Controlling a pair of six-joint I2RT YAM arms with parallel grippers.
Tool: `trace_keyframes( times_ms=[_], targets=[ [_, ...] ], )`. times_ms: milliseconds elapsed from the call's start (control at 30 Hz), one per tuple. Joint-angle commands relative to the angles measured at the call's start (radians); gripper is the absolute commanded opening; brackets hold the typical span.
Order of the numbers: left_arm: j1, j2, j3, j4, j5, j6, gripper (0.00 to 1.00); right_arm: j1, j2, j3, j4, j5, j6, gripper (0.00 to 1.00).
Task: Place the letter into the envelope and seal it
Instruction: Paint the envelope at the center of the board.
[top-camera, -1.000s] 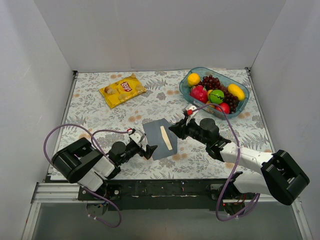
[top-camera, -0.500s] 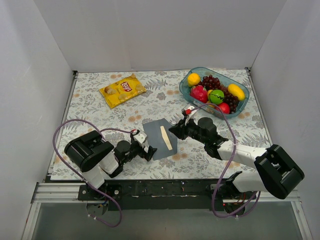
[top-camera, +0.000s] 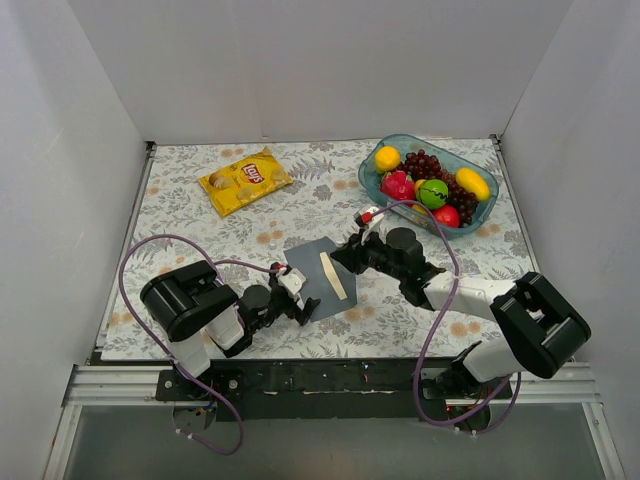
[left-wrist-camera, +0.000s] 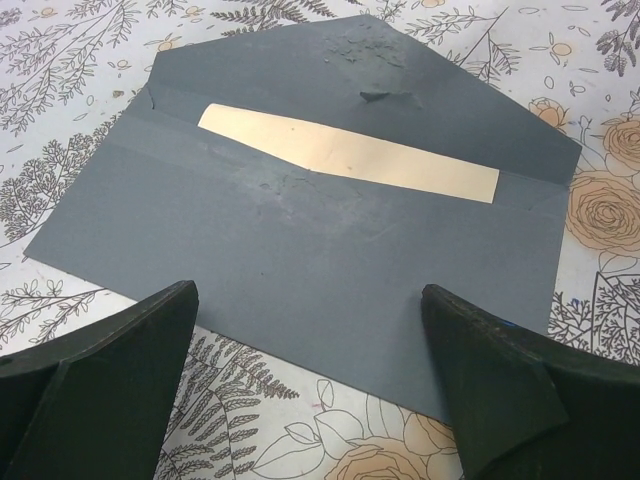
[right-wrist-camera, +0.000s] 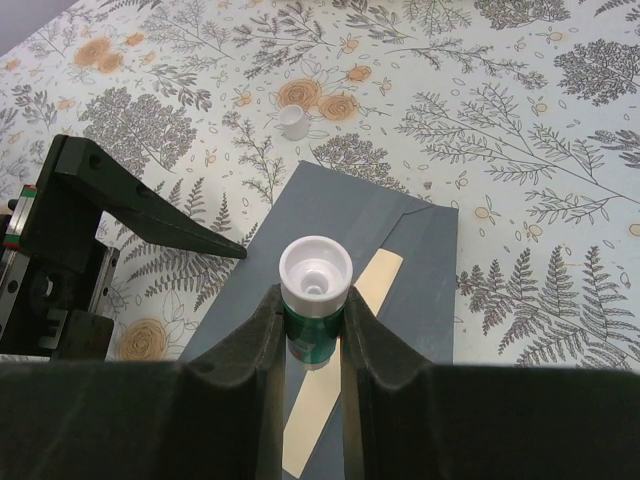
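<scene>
A plain white back wall (top-camera: 320, 70) closed off the far side of the bench (top-camera: 200, 235). A white left wall (top-camera: 60, 180) and a white right wall (top-camera: 585, 140) met it at the corners, so the space was boxed in on three sides. The bench was covered edge to edge by a pale cloth (top-camera: 510, 250) printed with grey-green ferns and orange roses. Along the near edge ran a black metal rail (top-camera: 330, 380), set on a silver aluminium frame (top-camera: 100, 385). Below that showed a dull grey surface (top-camera: 300, 450). The light was soft and even, and shadows were faint.
</scene>
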Motion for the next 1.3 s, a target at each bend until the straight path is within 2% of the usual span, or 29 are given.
trace_keyframes(
  times_ms=[0, 167, 300, 733, 1133, 1267],
  targets=[
    [-0.008, 0.018, -0.013, 0.118, -0.049, 0.002, 0.93, -0.005, 0.012, 0.046, 0.073, -0.012, -0.014, 0.01],
    [-0.008, 0.029, -0.012, 0.101, -0.041, -0.039, 0.93, -0.005, 0.036, 0.051, 0.088, -0.01, -0.011, 0.01],
    [-0.008, 0.061, -0.047, 0.167, -0.022, -0.105, 0.93, -0.005, 0.073, 0.062, 0.11, -0.01, -0.008, 0.01],
    [-0.008, 0.11, -0.042, 0.181, -0.007, -0.128, 0.93, 0.003, 0.179, 0.108, 0.147, -0.018, -0.013, 0.01],
    [-0.008, 0.115, -0.036, 0.173, -0.012, -0.133, 0.93, 0.049, 0.283, 0.102, 0.373, -0.01, -0.099, 0.01],
    [-0.008, 0.116, -0.036, 0.176, -0.018, -0.134, 0.93, 0.054, 0.3, 0.117, 0.394, 0.01, -0.122, 0.01]
  ],
)
